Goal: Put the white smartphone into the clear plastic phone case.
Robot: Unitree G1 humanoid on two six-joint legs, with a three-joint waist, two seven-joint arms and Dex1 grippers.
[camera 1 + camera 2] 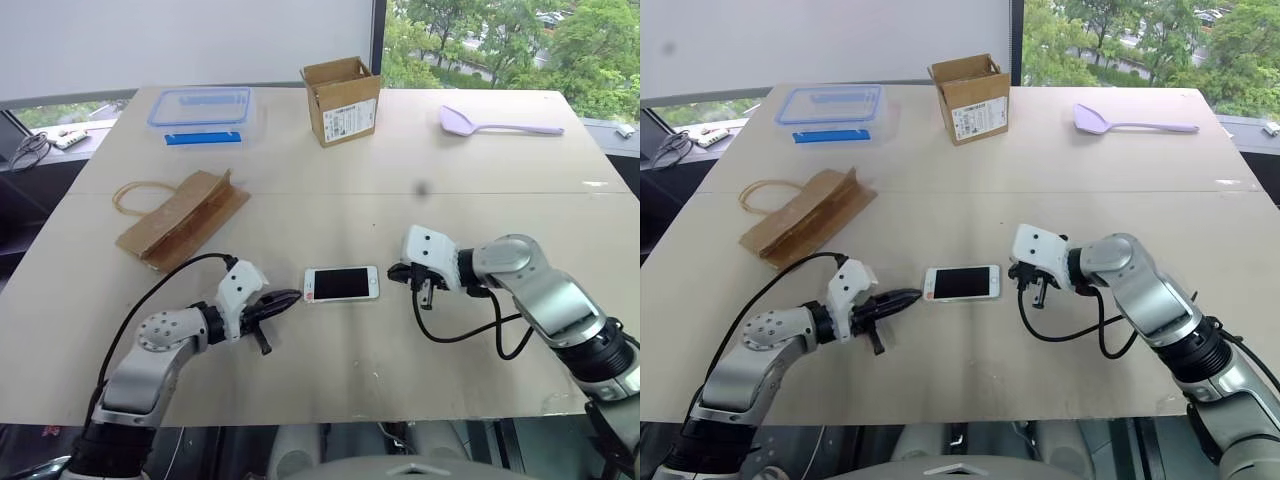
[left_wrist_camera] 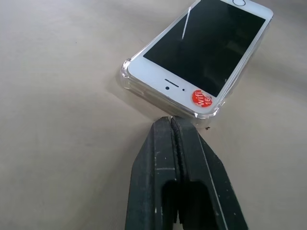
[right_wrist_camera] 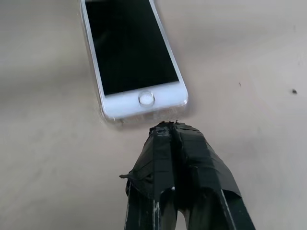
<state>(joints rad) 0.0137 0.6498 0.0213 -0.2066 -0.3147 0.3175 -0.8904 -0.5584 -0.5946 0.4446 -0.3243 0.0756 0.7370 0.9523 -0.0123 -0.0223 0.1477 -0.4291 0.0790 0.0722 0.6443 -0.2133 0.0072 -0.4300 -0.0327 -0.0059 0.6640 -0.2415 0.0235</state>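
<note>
Phone (image 1: 342, 284) and case (image 2: 125, 76) are seen lying flat near the middle of the table (image 1: 330, 210), screen up, with the phone seated inside the clear shell, whose glossy lip is visible around the earpiece end and along the edges in the left wrist view. The insertion is therefore judged to be done or nearly so; whether every corner has snapped in cannot be told.

The left gripper (image 1: 290, 298) is held low at the earpiece end, its tip at or just short of the case's edge, with both fingers pressed together on nothing. The right gripper (image 1: 425, 290) is held near the home-button end, slightly raised off the table and a little apart from the phone, its taped fingers likewise pressed together and empty. Such closed tips at opposite ends are judged to serve as blunt pushers: the phone can be braced from one end while it is nudged or pressed from the other.

Box (image 1: 341, 100), clear container (image 1: 201, 110), paper bag (image 1: 180, 217) and spoon (image 1: 495, 123) are kept well apart at the far side, so that the working area is left free.
</note>
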